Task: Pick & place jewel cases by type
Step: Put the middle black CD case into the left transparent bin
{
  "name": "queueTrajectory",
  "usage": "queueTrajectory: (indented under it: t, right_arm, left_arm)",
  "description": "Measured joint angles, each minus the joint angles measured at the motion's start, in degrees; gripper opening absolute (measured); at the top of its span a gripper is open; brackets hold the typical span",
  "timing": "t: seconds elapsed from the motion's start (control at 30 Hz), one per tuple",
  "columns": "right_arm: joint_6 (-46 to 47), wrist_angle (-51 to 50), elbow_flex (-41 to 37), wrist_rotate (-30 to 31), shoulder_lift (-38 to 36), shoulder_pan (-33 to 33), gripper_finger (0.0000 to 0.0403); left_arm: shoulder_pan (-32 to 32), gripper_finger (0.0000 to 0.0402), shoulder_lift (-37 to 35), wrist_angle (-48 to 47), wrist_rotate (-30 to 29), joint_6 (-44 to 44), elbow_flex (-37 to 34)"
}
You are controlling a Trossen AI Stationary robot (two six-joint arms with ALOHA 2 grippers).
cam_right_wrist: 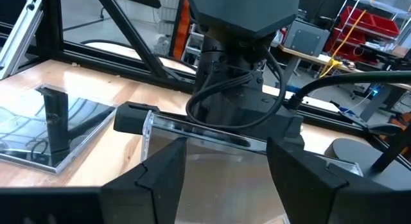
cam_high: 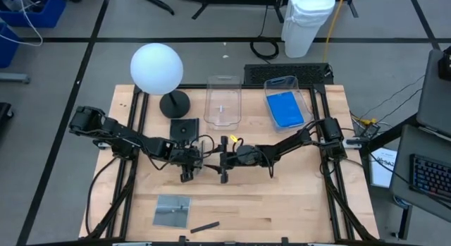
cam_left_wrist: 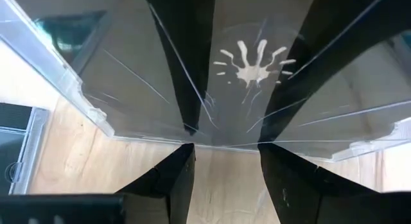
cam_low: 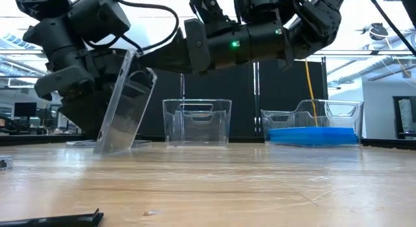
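So, progress-wise it looked like roughly the halfway mark or a bit short. The right-hand clear tub [cam_high: 285, 99] at the back of the table [cam_high: 282, 204] already had blue jewel cases [cam_high: 286, 108] stacked in it; I couldn't count how many from above. The middle clear tub [cam_high: 223, 99] looked empty apart from a small pale speck. One dark jewel case [cam_high: 184, 128] sat just in front of the lamp base [cam_high: 174, 103], another greyish jewel case [cam_high: 173, 210] lay near the front edge with a small dark stick [cam_high: 204, 226] beside it, so the dark ones were pretty much all left to sort, as far as I could judge.

The left gripper [cam_low: 114, 100] was mid-table with its fingers part open at a transparent-fronted jewel case [cam_low: 123, 103], which stood tilted with its lower edge on the wood. In the left wrist view that case filled the picture right past the fingertips [cam_left_wrist: 173, 179], its disc hub showing through.

The right gripper [cam_high: 224, 163] hung just beside the left one, facing it. Its fingers [cam_right_wrist: 160, 179] were spread apart with nothing between them, the tilted case's edge just ahead
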Motion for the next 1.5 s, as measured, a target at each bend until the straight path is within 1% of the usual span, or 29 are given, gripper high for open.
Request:
queueTrajectory:
  t: [0.23,0.33,0.67,0.73,0.8,1.13,1.27,1.37,1.5]
  right_arm:
    - [0.2,2.4,-0.2,0.0,0.1,0.0,0.0208]
    - [0.3,3.3,-0.1,-1.7,0.2,0.0,0.0208]
    - [0.7,2.7,0.6,-2.9,0.1,0.1,0.0208]
    - [0.1,2.1,0.6,-4.9,0.1,0.0,0.0208]
    - [-3.2,0.6,0.7,-4.8,0.1,0.1,0.0208]
    - [-25.6,-3.7,1.2,4.6,-0.3,2.5,0.0208]
    - [-30.9,-10.4,4.2,9.8,-0.4,3.3,0.0208]
    - [-33.3,-15.0,6.2,11.7,-0.4,3.6,0.0208]
    - [-38.2,-15.8,7.2,15.6,-0.3,4.2,0.0208]
  left_arm:
    - [0.0,0.0184,-0.1,0.1,-0.4,0.0,0.0]
    - [0.0,0.0184,-0.1,1.7,-1.1,0.5,0.1]
    - [-0.1,0.0184,-0.2,3.4,-1.3,2.2,0.1]
    - [-0.1,0.0184,-0.2,3.5,-1.2,2.2,0.1]
    - [-0.1,0.0184,-0.2,3.5,-1.2,2.2,0.1]
    - [-0.1,0.0184,-0.3,4.4,-1.0,2.1,0.3]
    - [-0.1,0.0184,-0.3,4.4,-1.0,2.1,0.3]
    - [-0.1,0.0184,-0.4,4.3,-1.0,1.9,0.3]
    - [0.0,0.0184,-0.4,4.2,-1.0,1.9,0.3]
